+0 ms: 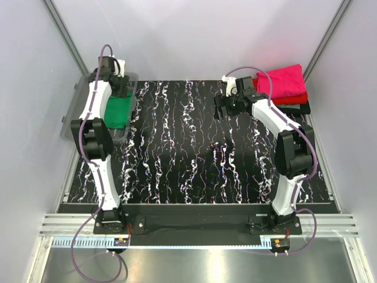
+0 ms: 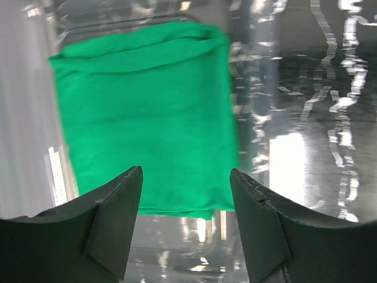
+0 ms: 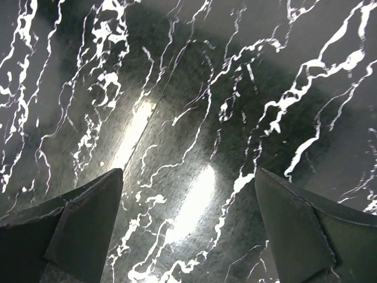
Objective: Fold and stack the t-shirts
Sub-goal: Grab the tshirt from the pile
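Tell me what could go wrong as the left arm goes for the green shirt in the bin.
The open left gripper hovers over the folded green shirt; pinching only one layer could unfold it. The shirt lies near a wall of the clear bin, so the fingers may hit plastic or drag the bin.

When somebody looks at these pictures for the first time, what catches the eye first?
The bright green t-shirt, folded inside the clear bin at the far left, with the open left gripper above it. Next, the stack at the far right corner: magenta-pink t-shirt on top, red t-shirt and black t-shirt beneath. The open right gripper hangs over the black marbled table.
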Motion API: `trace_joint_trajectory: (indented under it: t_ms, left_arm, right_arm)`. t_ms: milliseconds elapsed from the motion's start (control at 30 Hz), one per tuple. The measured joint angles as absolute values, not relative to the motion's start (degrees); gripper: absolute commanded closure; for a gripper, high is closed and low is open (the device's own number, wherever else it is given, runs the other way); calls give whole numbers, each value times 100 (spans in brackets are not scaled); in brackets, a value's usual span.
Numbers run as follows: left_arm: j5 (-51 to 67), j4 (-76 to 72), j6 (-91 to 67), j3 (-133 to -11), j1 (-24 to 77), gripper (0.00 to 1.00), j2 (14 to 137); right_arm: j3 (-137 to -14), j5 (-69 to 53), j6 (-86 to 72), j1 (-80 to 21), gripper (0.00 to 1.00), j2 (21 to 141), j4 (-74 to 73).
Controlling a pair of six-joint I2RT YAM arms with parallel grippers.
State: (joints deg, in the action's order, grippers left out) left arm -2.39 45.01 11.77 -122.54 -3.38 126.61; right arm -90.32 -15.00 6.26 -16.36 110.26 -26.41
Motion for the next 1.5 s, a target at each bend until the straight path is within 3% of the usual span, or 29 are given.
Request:
trace_joint_trajectory:
  t_ms: [200, 567, 633, 767, 1233, 1267, 1300, 1367, 1500]
  left_arm:
    - [-207, 4508, 1363, -12278, -580, 46, 12875]
    - [27, 4759, 1754, -12298, -661, 49, 13762]
    - [38, 4814, 1800, -12298, -698, 58, 13802]
    - [89, 4831, 1892, -12298, -764, 100, 13802]
    - [283, 4783, 1649, -12298, -768, 100, 13675]
    - [287, 4781, 1647, -12298, -757, 95, 13629]
    - [298, 4783, 1653, -12298, -742, 77, 13576]
    - [314, 4790, 1719, -12298, -716, 52, 13487]
    - [327, 4683, 1723, -11705, -670, 50, 13021]
  right_arm:
    - [-8866, -1680, 672, -1636, 0, 10989, -2646]
    - [-8844, -1756, 805, -1636, 0, 10989, -2733]
    - [-8847, -1774, 821, -1636, 0, 10989, -2746]
    - [-8862, -1848, 836, -1636, 1, 10989, -2794]
    - [-9013, -2060, 1031, -1640, 0, 10991, -2838]
    - [-9024, -2060, 1041, -1640, 0, 10991, -2847]
    - [-9041, -2060, 1052, -1640, 0, 10989, -2849]
    - [-9056, -2064, 1066, -1640, 0, 10991, -2849]
    - [-9074, -2062, 1070, -1640, 0, 10991, -2851]
